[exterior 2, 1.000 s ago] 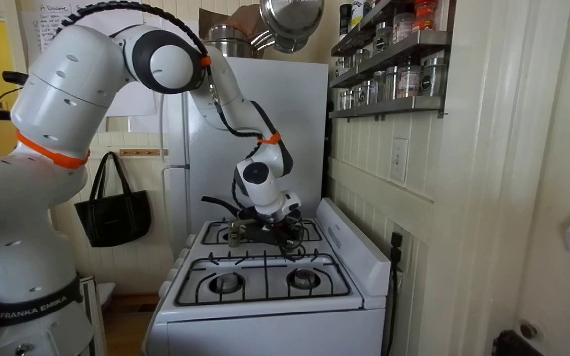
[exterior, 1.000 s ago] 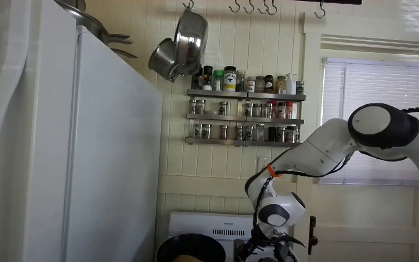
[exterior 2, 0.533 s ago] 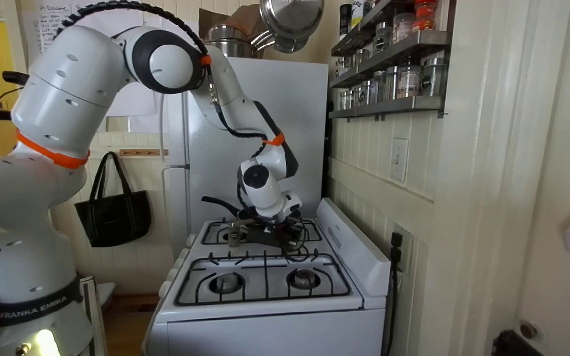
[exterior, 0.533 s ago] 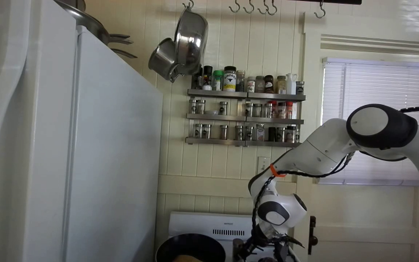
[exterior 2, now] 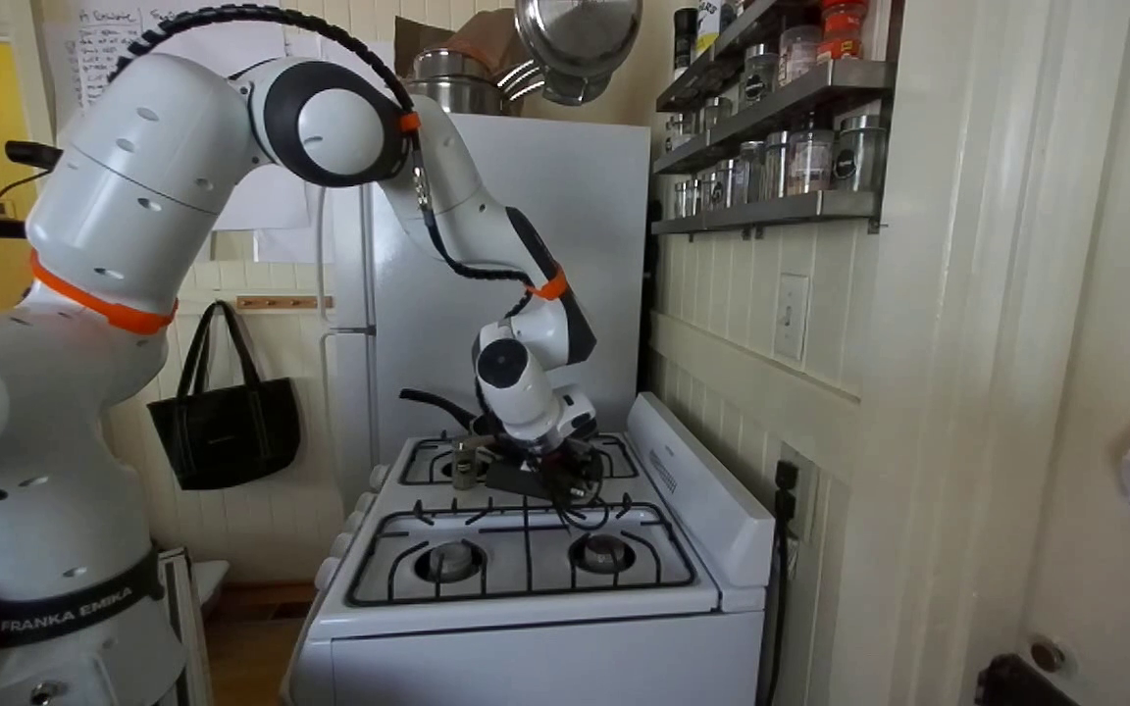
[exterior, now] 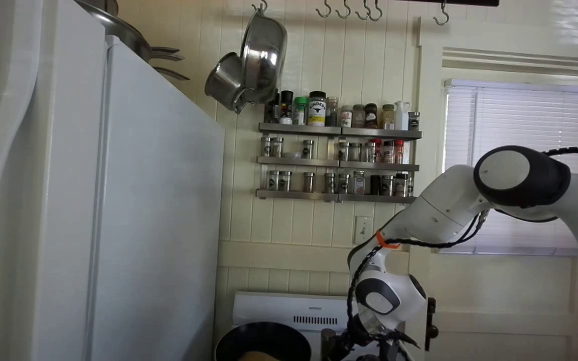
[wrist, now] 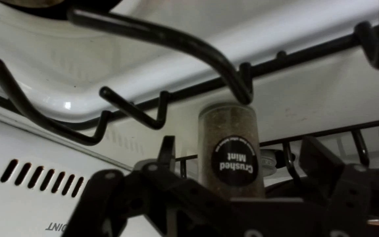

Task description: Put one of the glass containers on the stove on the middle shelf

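Jaws of the Robotiq gripper stood wide, the Crushed Mint jar between the fingertips in the wrist view, a gap showing either side. Jar looked upright on the white range, base near a prong of the burner grate. It sat off-centre, so I judged one finger would meet it first; a shove could have tipped it or jammed its foot against the iron. Gripper body hid the lid; a grasp set too high risked a slip. In an exterior view a glass jar stood beside the gripper; I could not tell whether it was the mint. If another, a sideways drift might have toppled it. Later hazard lay at the middle shelf: narrow, lined with spice jars, top tier close overhead. A tilted or hurried entry seemed likely to knock neighbours down, or leave the jar overhanging.
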Controlling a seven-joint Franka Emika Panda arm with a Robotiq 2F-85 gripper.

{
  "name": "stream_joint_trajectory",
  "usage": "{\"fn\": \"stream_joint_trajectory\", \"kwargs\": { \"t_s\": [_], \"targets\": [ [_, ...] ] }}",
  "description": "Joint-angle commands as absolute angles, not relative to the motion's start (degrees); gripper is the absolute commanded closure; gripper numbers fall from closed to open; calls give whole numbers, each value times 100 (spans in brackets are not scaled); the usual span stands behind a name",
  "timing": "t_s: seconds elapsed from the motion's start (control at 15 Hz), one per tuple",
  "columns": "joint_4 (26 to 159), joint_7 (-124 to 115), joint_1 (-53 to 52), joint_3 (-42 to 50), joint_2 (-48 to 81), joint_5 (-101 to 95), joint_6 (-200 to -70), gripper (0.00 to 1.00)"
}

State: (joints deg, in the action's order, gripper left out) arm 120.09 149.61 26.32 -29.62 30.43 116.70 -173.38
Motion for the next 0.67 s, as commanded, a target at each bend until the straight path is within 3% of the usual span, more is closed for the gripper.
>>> {"fn": "stream_joint_trajectory", "kwargs": {
  "t_s": [0.0, 0.2, 0.27, 0.47, 0.53, 0.6],
  "targets": [
    [11949, 15514, 2419, -2715, 3088, 12208, -17080, 0],
    [11943, 15762, 2308, -2571, 3090, 12498, -16960, 5],
    [11949, 15844, 2280, -2525, 3086, 12587, -16908, 14],
    [11942, 15796, 2028, -2221, 3016, 12721, -16809, 25],
    [11937, 15815, 1954, -2125, 3008, 12771, -16756, 21],
    [11928, 15827, 1881, -2027, 2994, 12826, -16691, 27]
  ]
}}
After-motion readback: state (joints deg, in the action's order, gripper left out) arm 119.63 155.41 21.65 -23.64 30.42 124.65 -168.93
